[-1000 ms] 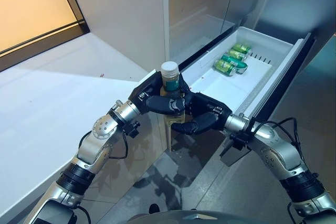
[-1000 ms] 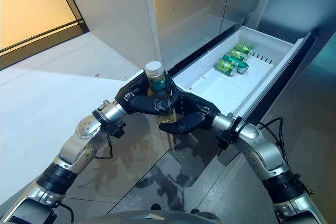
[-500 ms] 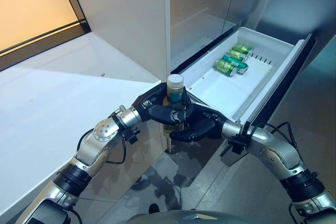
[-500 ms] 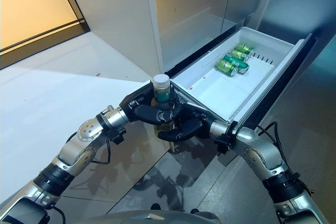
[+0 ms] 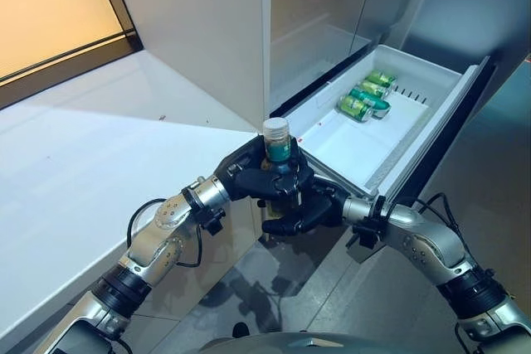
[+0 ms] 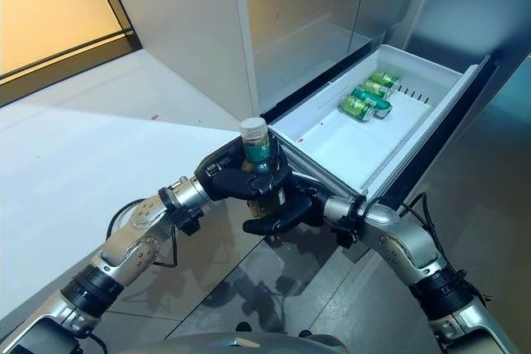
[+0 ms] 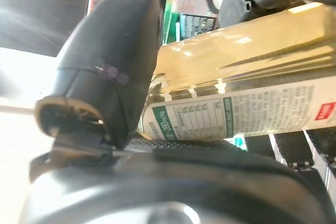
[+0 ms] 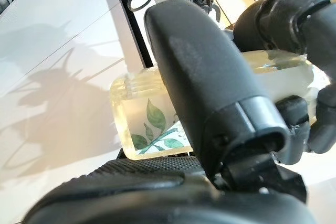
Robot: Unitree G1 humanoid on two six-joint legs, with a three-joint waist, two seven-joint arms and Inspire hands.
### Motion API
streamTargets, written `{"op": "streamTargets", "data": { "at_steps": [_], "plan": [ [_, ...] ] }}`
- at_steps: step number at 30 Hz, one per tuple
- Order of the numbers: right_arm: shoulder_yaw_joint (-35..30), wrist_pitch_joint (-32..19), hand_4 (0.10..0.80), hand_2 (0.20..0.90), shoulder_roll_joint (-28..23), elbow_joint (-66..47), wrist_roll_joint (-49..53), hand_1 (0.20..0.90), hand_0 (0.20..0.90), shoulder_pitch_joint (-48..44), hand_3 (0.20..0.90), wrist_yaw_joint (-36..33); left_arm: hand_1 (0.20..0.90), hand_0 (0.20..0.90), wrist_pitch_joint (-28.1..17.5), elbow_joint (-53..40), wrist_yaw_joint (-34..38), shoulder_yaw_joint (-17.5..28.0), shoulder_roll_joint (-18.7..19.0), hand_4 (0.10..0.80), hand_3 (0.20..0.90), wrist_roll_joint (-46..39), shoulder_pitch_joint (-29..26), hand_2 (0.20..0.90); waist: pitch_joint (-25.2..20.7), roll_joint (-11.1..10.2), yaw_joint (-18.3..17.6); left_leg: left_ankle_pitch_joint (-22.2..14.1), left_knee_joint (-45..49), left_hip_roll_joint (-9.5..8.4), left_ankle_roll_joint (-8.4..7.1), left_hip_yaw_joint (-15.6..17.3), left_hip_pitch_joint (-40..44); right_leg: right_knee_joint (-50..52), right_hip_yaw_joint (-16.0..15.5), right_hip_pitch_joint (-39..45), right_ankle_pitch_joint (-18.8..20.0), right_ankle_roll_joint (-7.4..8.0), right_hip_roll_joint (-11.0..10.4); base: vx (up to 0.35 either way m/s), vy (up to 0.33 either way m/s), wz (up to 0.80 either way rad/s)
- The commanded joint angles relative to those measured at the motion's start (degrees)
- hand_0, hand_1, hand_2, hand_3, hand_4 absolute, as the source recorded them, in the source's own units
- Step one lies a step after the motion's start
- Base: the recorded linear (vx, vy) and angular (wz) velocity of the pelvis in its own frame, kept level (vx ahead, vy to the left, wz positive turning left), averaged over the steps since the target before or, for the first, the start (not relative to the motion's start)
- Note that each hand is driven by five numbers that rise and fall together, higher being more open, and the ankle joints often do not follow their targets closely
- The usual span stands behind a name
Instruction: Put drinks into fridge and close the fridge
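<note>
A bottle (image 5: 277, 145) with a white cap, a green label and pale yellow drink stands upright between my two hands, just before the near left corner of the open fridge drawer (image 5: 419, 134). My left hand (image 5: 247, 178) is curled round its upper body. My right hand (image 5: 292, 215) is open at its lower part from below. The left wrist view shows my left hand's thumb (image 7: 113, 66) lying on the bottle (image 7: 252, 72). The right wrist view shows my right hand's thumb (image 8: 202, 82) on the bottle (image 8: 140, 124). Green cans (image 5: 365, 97) lie at the drawer's far end.
A white counter (image 5: 83, 172) runs along the left, and its corner lies just behind the bottle. The fridge's grey front (image 5: 311, 6) rises behind the drawer. The drawer's dark front panel (image 5: 452, 118) juts out to the right. Grey floor (image 5: 332, 296) lies below.
Both hands have brought the bottle lower and a little to the right. My right hand has slid further under the bottle's lower part.
</note>
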Motion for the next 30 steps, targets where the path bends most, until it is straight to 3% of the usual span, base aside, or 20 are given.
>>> {"op": "streamTargets", "data": {
  "at_steps": [1, 2, 3, 16, 19, 25, 30],
  "plan": [
    [5.4, -2.2, 0.429, 0.582, 7.4, -5.2, 3.6, 0.582, 0.582, -8.7, 0.529, 3.3, 0.3, 0.3, -7.6, -6.7, -1.5, -1.2, -14.0, 0.1, 0.2, -12.4, -9.8, 0.3, -4.4, -0.3, -0.3, -6.9, 2.0, -2.07, 1.62, -1.1, 0.8, 5.8, -0.5, -4.8, -1.7, 2.79, 1.8, 0.0, 0.0, 0.0],
    [5.6, -2.0, 0.193, 0.38, 7.5, -5.3, 3.6, 0.38, 0.38, -8.8, 0.293, 3.3, 0.3, 0.3, -7.6, -6.7, -1.2, -1.3, -14.3, 0.1, 0.2, -12.0, -9.7, 0.3, -4.5, -0.3, -0.3, -6.9, 2.0, -2.07, 1.63, -1.1, 0.8, 5.7, -0.4, -4.7, -1.7, 2.8, 1.8, 0.0, 0.0, 0.0],
    [5.9, -1.7, 0.1, 0.3, 7.9, -5.4, 3.5, 0.3, 0.3, -8.8, 0.2, 3.2, 0.3, 0.3, -7.7, -6.7, -1.2, -1.4, -14.6, 0.1, 0.2, -11.4, -9.7, 0.3, -4.5, -0.3, -0.2, -6.9, 2.0, -2.07, 1.65, -1.1, 0.8, 5.7, -0.4, -4.7, -1.7, 2.82, 1.8, 0.0, 0.0, 0.0],
    [5.9, -4.9, 0.1, 0.3, 9.9, -5.1, 5.3, 0.3, 0.3, -9.4, 0.2, -2.3, 0.3, 0.3, -6.5, -5.4, -1.5, -3.6, -14.8, 0.1, 0.2, -3.1, -10.2, 0.3, -4.3, 0.1, -0.3, -7.1, 1.9, -2.33, 2.0, -1.1, 1.1, 5.7, -0.3, -4.5, -1.6, 2.97, 1.5, 0.0, 0.0, 0.0],
    [4.8, -5.5, 0.1, 0.3, 9.4, -5.0, 4.3, 0.3, 0.3, -9.8, 0.2, -5.2, 0.9, 0.9, -7.8, -5.1, -2.5, -4.0, -13.7, 0.8, 0.9, 1.4, -10.5, 0.9, -4.3, 0.1, -0.2, -7.2, 2.1, -2.4, 2.1, -1.1, 1.0, 5.8, -0.3, -4.5, -1.6, 2.98, 1.5, 0.0, 0.0, 0.0],
    [2.1, -9.0, 0.1, 0.3, 6.7, -2.6, -0.9, 0.3, 0.3, -12.7, 0.2, -12.1, 0.9, 0.9, -9.4, -4.3, -1.9, -3.9, -11.2, 0.8, 0.9, 3.0, -11.4, 0.9, -4.3, 0.1, -0.3, -7.3, 1.9, -2.3, 2.13, -0.8, 1.1, 5.8, -0.1, -4.6, -1.6, 2.82, 1.7, 0.0, 0.0, 0.0],
    [-3.6, -10.8, 0.1, 0.3, 2.6, 0.3, -6.3, 0.3, 0.3, -17.6, 0.2, -20.4, 0.9, 0.9, -10.8, -2.9, 3.1, -2.0, -11.1, 0.8, 0.9, 5.0, -9.8, 0.9, -4.2, -0.2, -0.3, -7.7, 2.2, -2.12, 1.96, -0.8, 1.1, 6.1, 0.1, -4.7, -1.6, 2.64, 2.0, 0.007, -0.017, 0.0]
  ]
}}
